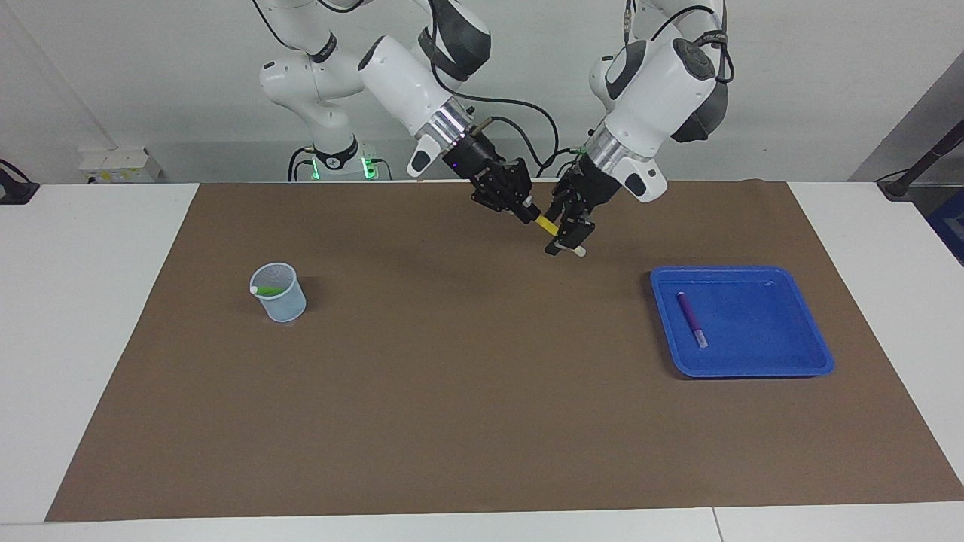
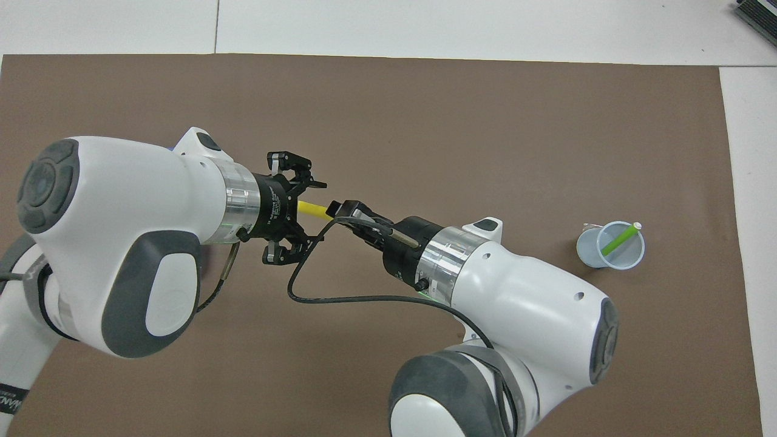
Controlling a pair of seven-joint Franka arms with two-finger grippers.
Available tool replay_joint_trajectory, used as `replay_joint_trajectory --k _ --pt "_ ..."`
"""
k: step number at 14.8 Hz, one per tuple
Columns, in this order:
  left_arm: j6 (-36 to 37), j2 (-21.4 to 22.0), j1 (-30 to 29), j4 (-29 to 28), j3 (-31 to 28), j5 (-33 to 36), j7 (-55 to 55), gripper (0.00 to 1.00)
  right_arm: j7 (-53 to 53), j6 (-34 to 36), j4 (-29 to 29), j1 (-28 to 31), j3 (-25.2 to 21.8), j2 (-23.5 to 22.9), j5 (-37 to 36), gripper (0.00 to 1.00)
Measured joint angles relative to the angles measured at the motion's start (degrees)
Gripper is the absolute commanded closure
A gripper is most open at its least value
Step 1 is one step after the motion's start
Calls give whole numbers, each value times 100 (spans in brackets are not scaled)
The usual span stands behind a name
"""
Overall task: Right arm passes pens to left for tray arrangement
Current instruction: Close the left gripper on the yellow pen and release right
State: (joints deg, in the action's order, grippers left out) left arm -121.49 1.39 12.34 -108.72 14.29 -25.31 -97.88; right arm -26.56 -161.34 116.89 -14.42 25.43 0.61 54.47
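My right gripper (image 1: 530, 210) is shut on the yellow pen (image 1: 547, 223) and holds it in the air over the middle of the mat, on the robots' side. In the overhead view the right gripper (image 2: 341, 211) grips one end of the yellow pen (image 2: 314, 208). My left gripper (image 1: 566, 238) meets it head-on, open, with the pen's other end between its spread fingers (image 2: 285, 162). The purple pen (image 1: 691, 318) lies in the blue tray (image 1: 753, 372) at the left arm's end of the table. The green pen (image 1: 270, 290) stands slanted in a cup, also seen from overhead (image 2: 619, 240).
The pale blue cup (image 1: 280, 299) stands toward the right arm's end of the brown mat (image 1: 452, 391); it also shows in the overhead view (image 2: 609, 250). The left arm hides the tray in the overhead view. A black cable (image 2: 340, 298) hangs by the right wrist.
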Motion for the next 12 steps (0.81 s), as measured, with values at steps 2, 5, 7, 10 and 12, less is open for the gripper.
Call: replay_joint_trajectory --k 2,5,7,10,12 --pt "-3 14 1 -7 -6 0 0 21 0 0 0 3 -1 0 0 100" --pt "-3 46 0 -7 -35 0 0 22 0 0 0 3 -3 0 0 100" --pt "-3 91 -1 -7 -51 0 0 39 0 0 0 3 -4 0 0 100" --pt "-2 130 -2 -21 -52 0 0 87 0 0 0 4 -5 0 0 100" --pt "10 134 -3 -46 -56 0 -16 100 0 0 0 8 -7 0 0 100"
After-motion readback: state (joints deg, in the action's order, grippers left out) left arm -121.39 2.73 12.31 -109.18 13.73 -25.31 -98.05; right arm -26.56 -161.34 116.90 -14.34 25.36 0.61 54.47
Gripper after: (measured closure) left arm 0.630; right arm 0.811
